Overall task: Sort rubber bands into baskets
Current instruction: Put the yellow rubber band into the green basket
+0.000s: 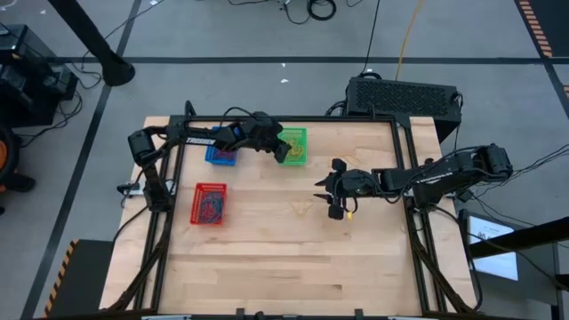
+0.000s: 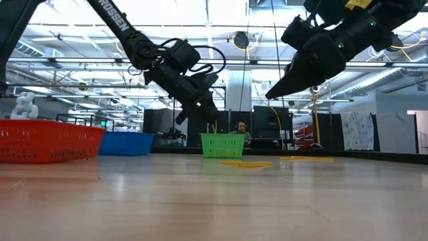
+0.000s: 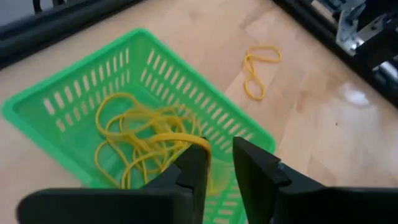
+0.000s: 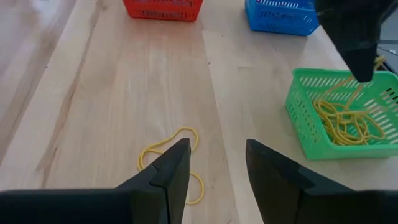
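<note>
While the left claw (image 3: 219, 167) is held over the green basket (image 3: 65, 102) near the bench's (image 1: 267, 258) far edge, a yellow band (image 3: 163, 138) hangs on one of its parted fingers. More yellow bands (image 4: 348, 124) are piled in that basket. The right claw (image 4: 216, 163) is held part open above loose yellow bands (image 4: 168, 148) at mid-bench. The blue basket (image 1: 220, 156) and red basket (image 1: 210, 204) are set toward the left edge.

Three baskets: one red (image 1: 210, 204), one blue (image 1: 220, 154), one green (image 1: 293, 147). Two arms. Yellow bands (image 4: 344, 122) heap in the green basket, too tangled to count; two more bands (image 4: 169, 157) lie loose on the table (image 1: 267, 258).
</note>
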`<action>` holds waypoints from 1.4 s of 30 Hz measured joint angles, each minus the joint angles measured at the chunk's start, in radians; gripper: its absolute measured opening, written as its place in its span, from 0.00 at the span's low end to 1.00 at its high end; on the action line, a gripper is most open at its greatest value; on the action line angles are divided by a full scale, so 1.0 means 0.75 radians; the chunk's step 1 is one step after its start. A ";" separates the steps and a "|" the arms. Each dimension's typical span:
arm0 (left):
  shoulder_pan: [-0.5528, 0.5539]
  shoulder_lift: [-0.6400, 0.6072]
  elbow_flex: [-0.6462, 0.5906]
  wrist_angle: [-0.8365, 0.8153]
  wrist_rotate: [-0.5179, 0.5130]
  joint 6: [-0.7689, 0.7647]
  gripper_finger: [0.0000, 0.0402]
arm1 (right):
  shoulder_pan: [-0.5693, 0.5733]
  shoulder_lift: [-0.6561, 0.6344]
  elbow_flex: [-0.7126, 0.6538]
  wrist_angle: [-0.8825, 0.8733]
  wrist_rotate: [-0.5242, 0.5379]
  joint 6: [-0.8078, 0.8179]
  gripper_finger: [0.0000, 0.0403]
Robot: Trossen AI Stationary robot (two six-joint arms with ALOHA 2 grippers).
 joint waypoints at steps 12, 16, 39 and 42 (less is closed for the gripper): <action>0.000 0.000 0.206 -0.461 0.001 0.079 0.27 | 0.000 0.000 0.000 0.000 0.000 0.001 0.37; -0.001 -0.003 0.303 -0.656 -0.058 0.143 0.27 | 0.000 0.000 0.000 0.000 0.000 0.001 0.37; -0.416 -0.523 -0.101 -0.449 -0.160 0.294 0.27 | -0.515 -0.045 0.062 -0.403 0.115 0.136 0.30; -0.476 -0.617 -0.283 -0.123 -0.159 0.263 0.27 | -0.636 -0.006 0.087 -0.441 0.091 0.271 0.30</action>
